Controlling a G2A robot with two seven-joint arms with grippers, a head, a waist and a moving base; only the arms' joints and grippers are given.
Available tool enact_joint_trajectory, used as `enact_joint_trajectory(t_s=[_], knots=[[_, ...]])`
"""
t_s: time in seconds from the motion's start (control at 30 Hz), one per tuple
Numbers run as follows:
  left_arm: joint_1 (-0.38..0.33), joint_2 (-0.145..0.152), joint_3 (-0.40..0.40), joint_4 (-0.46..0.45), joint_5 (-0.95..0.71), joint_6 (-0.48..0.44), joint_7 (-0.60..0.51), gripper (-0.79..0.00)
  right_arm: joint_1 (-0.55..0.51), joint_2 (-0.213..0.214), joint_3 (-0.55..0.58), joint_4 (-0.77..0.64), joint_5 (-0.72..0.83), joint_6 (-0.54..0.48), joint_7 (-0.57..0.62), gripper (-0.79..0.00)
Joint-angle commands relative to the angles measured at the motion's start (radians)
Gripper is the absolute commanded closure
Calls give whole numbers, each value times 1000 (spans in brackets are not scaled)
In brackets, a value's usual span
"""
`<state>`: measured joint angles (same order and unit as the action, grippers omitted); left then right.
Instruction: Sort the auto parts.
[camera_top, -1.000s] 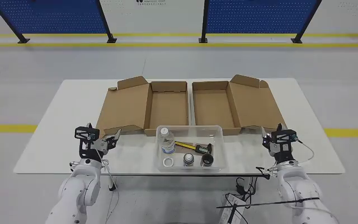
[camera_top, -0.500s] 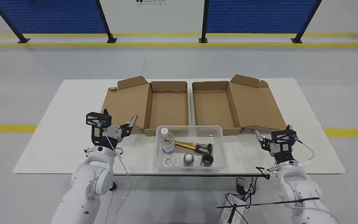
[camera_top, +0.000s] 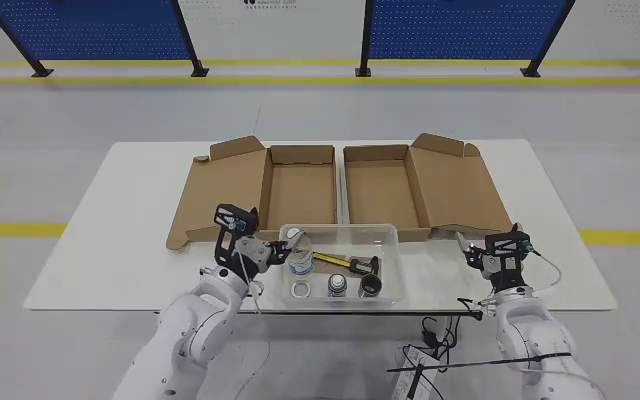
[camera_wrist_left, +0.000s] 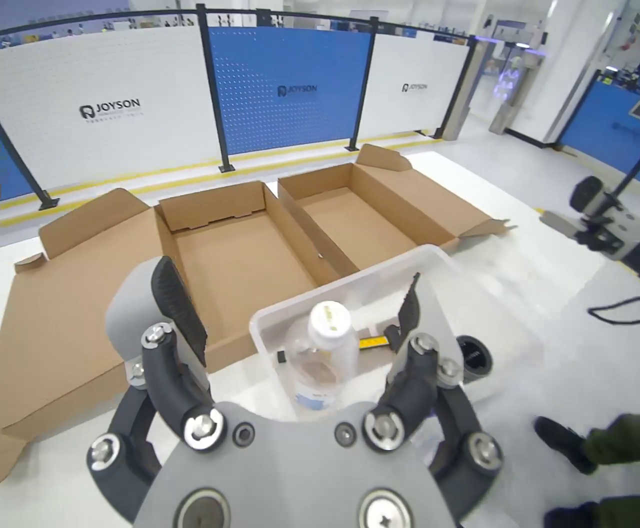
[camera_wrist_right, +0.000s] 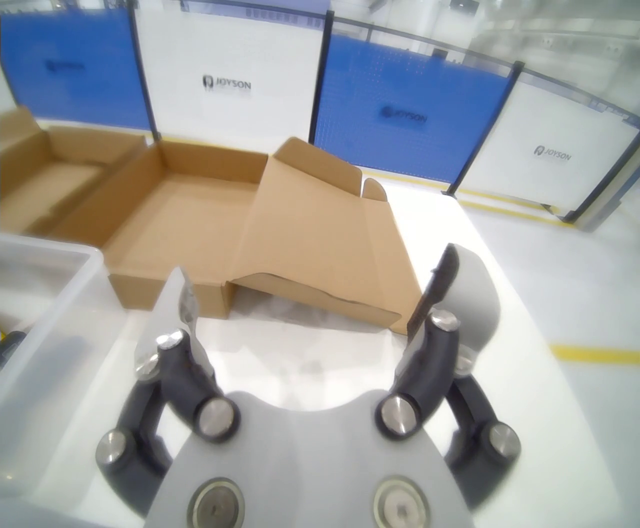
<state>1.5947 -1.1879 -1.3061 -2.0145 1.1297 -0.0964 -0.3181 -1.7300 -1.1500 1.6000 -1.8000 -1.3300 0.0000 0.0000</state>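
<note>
Sorting looks unstarted: the bottle (camera_top: 298, 258), caliper, grey cylinder (camera_top: 339, 287), black cylinder (camera_top: 372, 287) and white ring (camera_top: 300, 291) all lie in the bin (camera_top: 345, 227) at the near edge of the surface (camera_top: 120, 220), and neither the left box (camera_top: 300, 195) nor the right box (camera_top: 380, 195) beyond it holds a part. The left tool (camera_wrist_left: 290, 280) hangs released at the bin's left end, lined up on the bottle. The right tool (camera_wrist_right: 314, 262), also released, grasps nothing near the right box's flap.

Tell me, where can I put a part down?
The left box and right box are bare inside. So is the table beyond their outer flaps. The bin is crowded: bottle, caliper, small parts, left gripper open beside it.
</note>
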Motion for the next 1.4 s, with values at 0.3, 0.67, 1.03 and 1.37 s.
enact_joint_trajectory(t_s=[0.3,0.67,1.03,1.37], knots=[[11,0,26,-6,10,-35,-21,-785,0,0,0,0,0,0,0,-785],[5,-2,32,14,2,-17,-29,-785,0,0,0,0,0,0,0,-785],[-69,-5,101,106,110,-41,-116,-785,0,0,0,0,0,0,0,-785],[-86,-8,121,128,123,-43,-133,-785,0,0,0,0,0,0,0,-785]])
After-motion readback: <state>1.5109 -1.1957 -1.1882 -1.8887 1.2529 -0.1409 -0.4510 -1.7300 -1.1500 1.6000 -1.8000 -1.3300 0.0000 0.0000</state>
